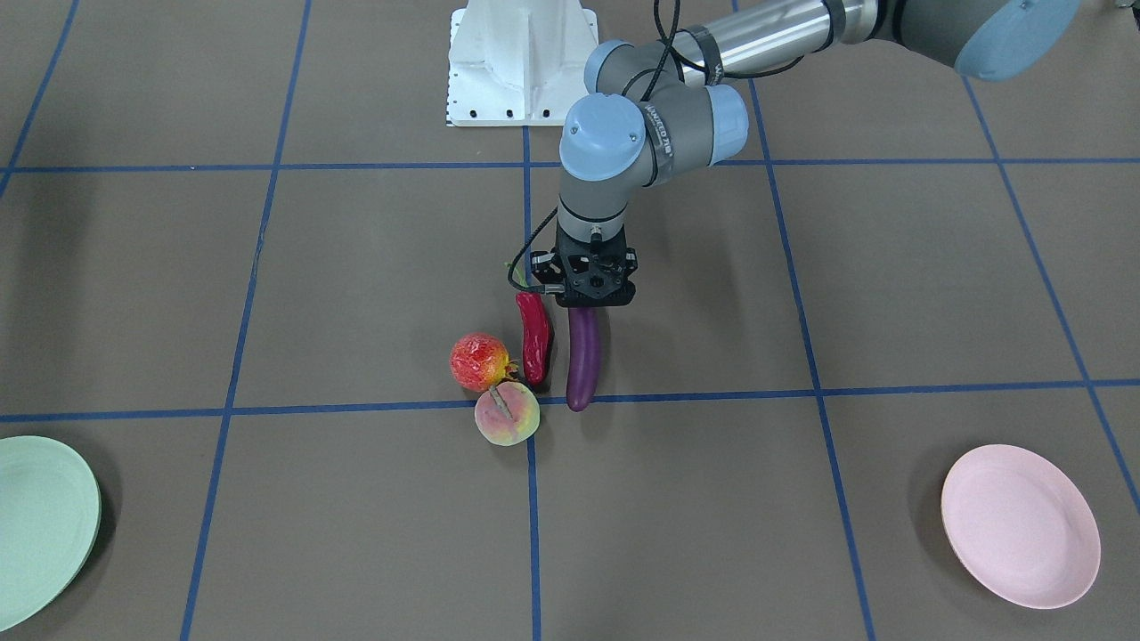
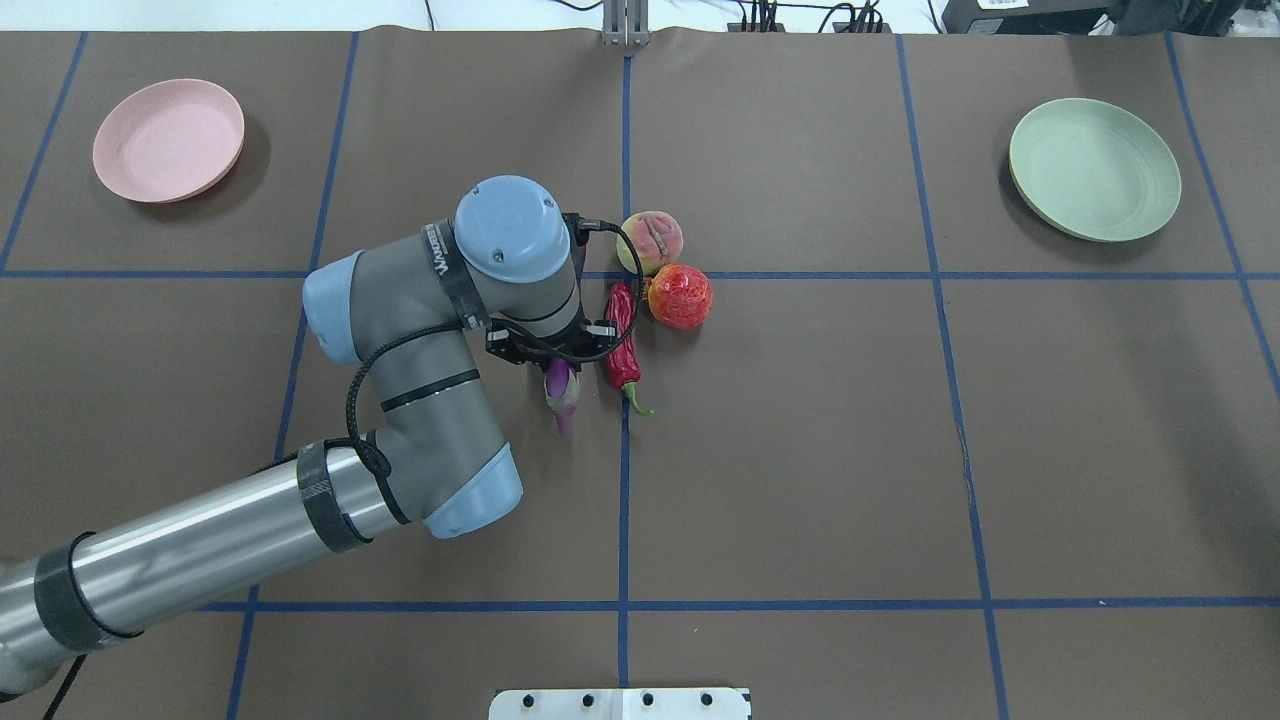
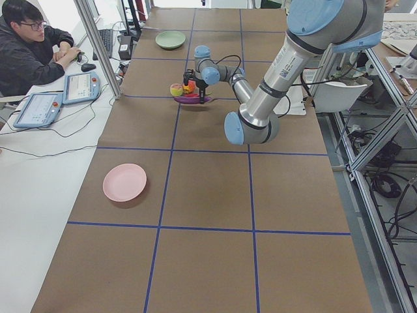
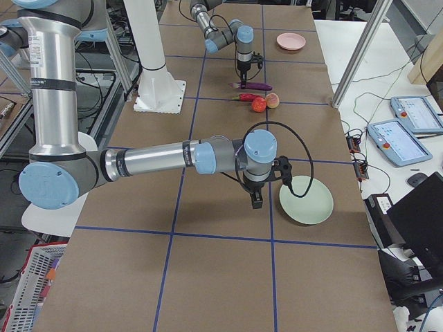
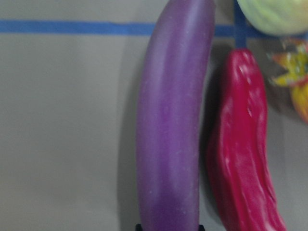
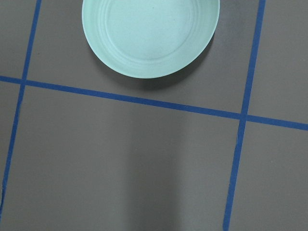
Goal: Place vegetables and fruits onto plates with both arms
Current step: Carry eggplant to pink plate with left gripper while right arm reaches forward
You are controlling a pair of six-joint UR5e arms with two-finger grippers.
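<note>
My left gripper (image 1: 588, 305) stands straight down over the cap end of the purple eggplant (image 1: 583, 361), which it holds just above the table. In the left wrist view the eggplant (image 5: 171, 134) runs down the middle of the frame and the black fingertips barely show at the bottom edge. The red chili pepper (image 1: 534, 338) lies right beside it. The pomegranate (image 1: 478, 361) and the peach (image 1: 507, 415) touch each other next to the chili. The pink plate (image 1: 1020, 525) and the green plate (image 1: 40, 525) are bare. My right gripper (image 4: 257, 200) hangs beside the green plate (image 4: 306, 200); I cannot tell its state.
The white base block (image 1: 521, 62) stands at the robot's side of the table. Blue tape lines (image 2: 625, 480) cross the brown table cover. An operator (image 3: 29, 45) sits at a side desk with tablets, off the table.
</note>
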